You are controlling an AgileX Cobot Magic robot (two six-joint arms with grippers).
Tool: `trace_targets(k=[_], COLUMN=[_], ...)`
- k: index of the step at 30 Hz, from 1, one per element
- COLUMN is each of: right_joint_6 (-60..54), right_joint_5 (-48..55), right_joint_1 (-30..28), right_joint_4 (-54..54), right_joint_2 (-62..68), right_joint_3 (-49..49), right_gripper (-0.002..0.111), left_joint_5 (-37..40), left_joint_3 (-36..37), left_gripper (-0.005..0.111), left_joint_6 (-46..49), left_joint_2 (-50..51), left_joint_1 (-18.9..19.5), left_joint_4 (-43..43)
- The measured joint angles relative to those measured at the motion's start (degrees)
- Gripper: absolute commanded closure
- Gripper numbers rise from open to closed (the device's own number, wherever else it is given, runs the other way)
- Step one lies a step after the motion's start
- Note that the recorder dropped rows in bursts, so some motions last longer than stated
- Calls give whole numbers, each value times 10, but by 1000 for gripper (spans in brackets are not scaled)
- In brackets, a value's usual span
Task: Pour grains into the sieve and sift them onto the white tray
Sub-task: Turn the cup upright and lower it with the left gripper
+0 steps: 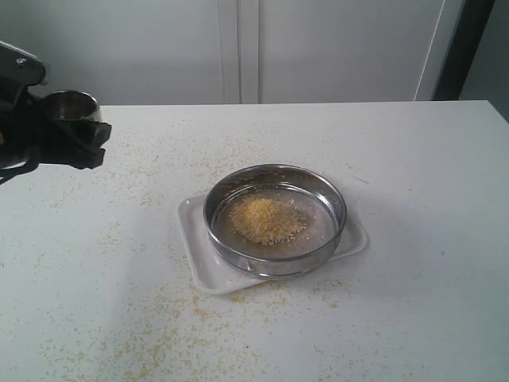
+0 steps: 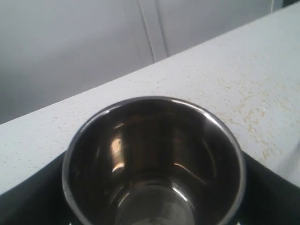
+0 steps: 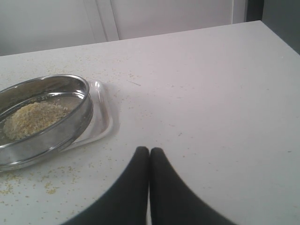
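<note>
A shiny steel cup (image 2: pixel 154 159) fills most of the view, dark inside. Little yellow grains (image 2: pixel 253 112) lie scattered on the white surface (image 2: pixel 187 75) beyond it.

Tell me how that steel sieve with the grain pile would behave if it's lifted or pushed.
Probably rigid: the sieve looks like a solid steel ring. Its smooth, shiny wall may be slippery to grip. It sits loose on the white tray, so a push would likely slide it, and tilting would likely shift the heaped grains.
</note>
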Motion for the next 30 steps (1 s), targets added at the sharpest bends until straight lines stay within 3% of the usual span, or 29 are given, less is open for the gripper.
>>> trace_targets(k=[5,18,30], right_joint_6=[0,-17,-17], right_joint_5=[0,0,0], right_joint_1=[0,0,0], right_joint_4=[0,-4,-4], right_joint_2=[0,0,0], right_joint_3=[0,0,0], right_gripper=[108,108,108], left_joint_5=[-85,-248,-303], left_joint_3=[35,101,104], left_gripper=[107,107,107], left_joint_6=[0,-22,-23], left_joint_2=[3,71,149], left_joint_1=[20,21,21], left_joint_4=[-52,-62,-60])
